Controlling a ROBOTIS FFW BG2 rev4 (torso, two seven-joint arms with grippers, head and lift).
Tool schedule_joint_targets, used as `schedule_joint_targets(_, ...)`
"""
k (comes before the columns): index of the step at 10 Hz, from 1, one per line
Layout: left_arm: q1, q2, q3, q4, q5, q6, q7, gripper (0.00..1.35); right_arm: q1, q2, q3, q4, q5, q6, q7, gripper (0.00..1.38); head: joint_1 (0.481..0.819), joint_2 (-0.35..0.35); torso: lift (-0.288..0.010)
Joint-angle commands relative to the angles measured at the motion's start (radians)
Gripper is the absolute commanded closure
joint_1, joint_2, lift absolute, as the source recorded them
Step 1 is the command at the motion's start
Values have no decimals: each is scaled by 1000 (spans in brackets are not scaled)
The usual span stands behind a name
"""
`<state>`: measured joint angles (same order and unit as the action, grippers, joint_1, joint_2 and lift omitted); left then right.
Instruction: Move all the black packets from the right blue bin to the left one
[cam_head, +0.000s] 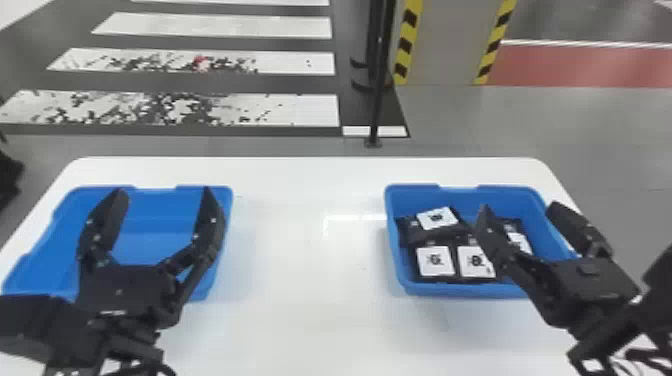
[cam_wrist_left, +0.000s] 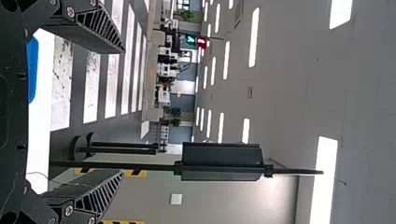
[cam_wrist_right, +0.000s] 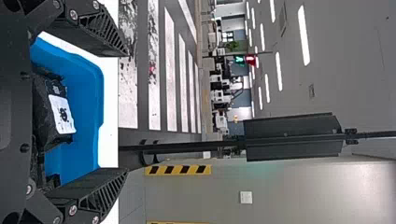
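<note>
In the right bin (cam_head: 450, 290), on the right side of the white table (cam_head: 310, 260), several black packets (cam_head: 427, 235) are lying crowded together, some leaning over others. Their dark wrapping is looking crinkled and lumpy in the right wrist view, and flat white labels (cam_head: 435, 261) with black print are facing upward. Two packets are sitting side by side at the near wall, one behind them is tilting, and another is peeking out behind a finger of the right pincer (cam_head: 519, 206). That pincer is hanging above the bin, spreading wide. The left pincer (cam_head: 164, 192) is also gaping wide, hovering over the left bin (cam_head: 160, 205).
</note>
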<state>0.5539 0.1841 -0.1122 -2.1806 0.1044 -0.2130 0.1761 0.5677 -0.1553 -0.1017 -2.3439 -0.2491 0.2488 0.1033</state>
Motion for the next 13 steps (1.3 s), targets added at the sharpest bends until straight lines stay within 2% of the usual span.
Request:
schedule_joint_targets(1,1,0,1,0,1,2,-1,145,-6,-1,0,-1,8,1,7,159,695,-36,-168)
schedule_joint_targets(7,1,0,3,0,1,4,-10,147,-8,-1,-2,-11,6,46,10,160,695,-32,-168)
schedule_joint_targets(8,1,0,3,0,1,7,-10,145,-13,-3,-4,-23,6,97,10,160,695,-32,-168)
schedule_joint_targets(9,1,2,3,0,1,12,-12,145,-33,-6,-6,-40,8,200,10,160,695,-32,-168)
schedule_joint_targets(11,1,2,3,0,1,22,-14,145,-97,-26,-4,-75,10,480,13,160,695,-28,-168)
schedule_joint_targets(13,1,2,7,0,1,22,-17,144,-160,-30,2,-65,40,610,30,160,695,-24,-168)
